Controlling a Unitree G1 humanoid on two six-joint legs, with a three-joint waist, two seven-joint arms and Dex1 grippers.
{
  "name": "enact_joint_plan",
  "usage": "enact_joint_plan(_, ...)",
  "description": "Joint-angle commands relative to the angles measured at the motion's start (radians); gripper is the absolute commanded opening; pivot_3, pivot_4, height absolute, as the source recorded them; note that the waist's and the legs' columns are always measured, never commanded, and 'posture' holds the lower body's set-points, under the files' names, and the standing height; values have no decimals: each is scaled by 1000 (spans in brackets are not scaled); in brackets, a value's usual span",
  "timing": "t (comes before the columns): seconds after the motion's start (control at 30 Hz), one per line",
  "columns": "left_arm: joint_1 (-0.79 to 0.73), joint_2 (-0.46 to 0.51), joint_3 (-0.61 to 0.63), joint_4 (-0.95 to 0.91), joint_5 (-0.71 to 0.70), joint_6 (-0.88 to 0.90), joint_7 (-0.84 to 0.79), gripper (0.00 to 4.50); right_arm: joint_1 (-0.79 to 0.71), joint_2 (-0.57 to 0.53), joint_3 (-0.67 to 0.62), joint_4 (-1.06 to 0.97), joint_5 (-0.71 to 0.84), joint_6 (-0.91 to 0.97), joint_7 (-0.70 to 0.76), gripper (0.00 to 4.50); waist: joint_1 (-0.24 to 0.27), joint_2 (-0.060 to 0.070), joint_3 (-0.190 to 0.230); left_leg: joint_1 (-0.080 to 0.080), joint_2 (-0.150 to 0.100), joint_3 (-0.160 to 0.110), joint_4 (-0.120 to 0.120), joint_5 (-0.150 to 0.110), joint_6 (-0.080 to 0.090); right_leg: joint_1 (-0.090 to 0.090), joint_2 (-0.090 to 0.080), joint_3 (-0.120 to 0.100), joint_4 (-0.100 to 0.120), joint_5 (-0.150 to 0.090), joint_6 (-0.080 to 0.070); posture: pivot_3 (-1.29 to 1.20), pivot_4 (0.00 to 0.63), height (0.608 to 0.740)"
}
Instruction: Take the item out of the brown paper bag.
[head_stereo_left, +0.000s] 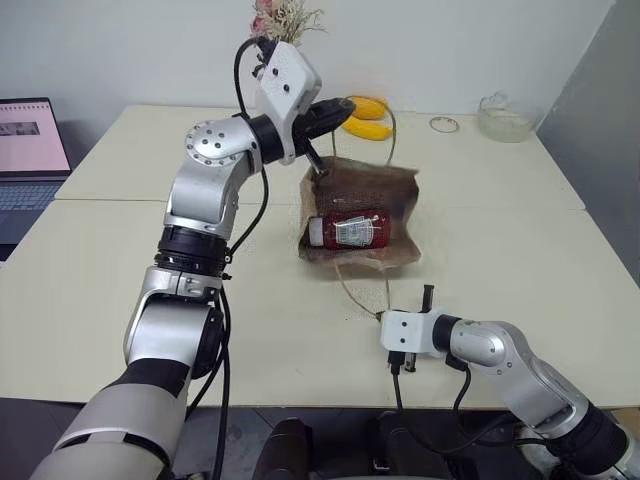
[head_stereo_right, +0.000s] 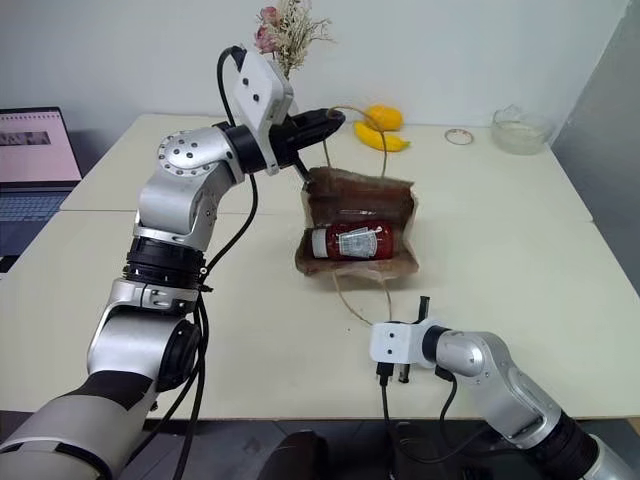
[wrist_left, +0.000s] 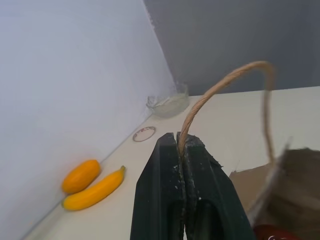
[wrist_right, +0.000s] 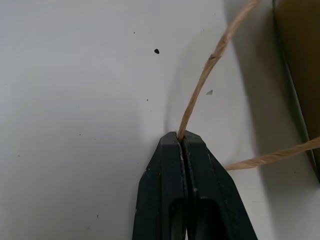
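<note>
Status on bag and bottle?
Left gripper shut on upper handle, right gripper shut on lower handle. Red bottle inside brown paper bag. Mouth unobstructed.

Your left arm is raised high, and its left claw (wrist_left: 181, 145) points about level with both fingers pressed together. Your right arm stays low near the surface; the right claw (wrist_right: 181, 142) is also clamped.

The paper bag (head_stereo_left: 362, 215) at frame centre is brown, with tan twine handles (wrist_left: 220, 87). Inside, the bottle (head_stereo_left: 350, 230) is red with a white-and-dark label. At upper centre, the banana (head_stereo_left: 368, 129) is yellow.
</note>
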Motion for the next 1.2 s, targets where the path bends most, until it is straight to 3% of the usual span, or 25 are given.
enact_joint_plan(0.03,5,2,15,-61,-31,2,-27,0,30,17,-14,58,-6,25,8,32,-1,0,0,0,0,0,0,0,0,0,0,0,0,0,0,0,150,740)
enact_joint_plan(0.13,34,3,12,-113,-61,27,-69,0,24,60,-78,20,42,39,3,626,-3,0,0,0,1,0,0,0,0,-1,0,0,1,0,0,0,150,740)
enact_joint_plan(0.43,106,14,1,-234,-110,95,-133,0,29,26,-277,-257,285,210,167,3763,-3,0,0,-1,1,-1,0,0,0,-2,1,1,2,0,0,0,150,740)
enact_joint_plan(0.67,105,6,0,-232,-114,104,-134,0,6,-86,-512,-371,581,361,314,3763,-2,0,0,-1,1,-1,0,0,0,-1,1,0,1,0,0,0,150,740)
enact_joint_plan(0.77,102,3,5,-230,-119,107,-131,0,-78,-55,-551,-370,689,440,281,3763,-5,0,0,0,1,-1,0,0,0,-1,1,0,2,0,0,0,150,740)
enact_joint_plan(0.87,92,-5,5,-211,-112,88,-128,0,-246,57,-388,-290,619,478,148,3763,-16,0,0,1,1,0,0,0,0,-2,2,1,3,0,0,0,150,740)
enact_joint_plan(0.97,81,-9,7,-192,-104,70,-128,0,-335,92,-218,-160,471,415,67,3763,-18,0,0,0,1,-1,-1,0,0,-2,3,0,4,0,-1,0,150,740)
enact_joint_plan(1.2,81,-1,12,-189,-104,55,-125,0,-487,224,-85,84,314,316,-54,3763,-18,0,0,-2,1,0,0,0,0,-4,0,1,4,-1,-2,0,150,740)
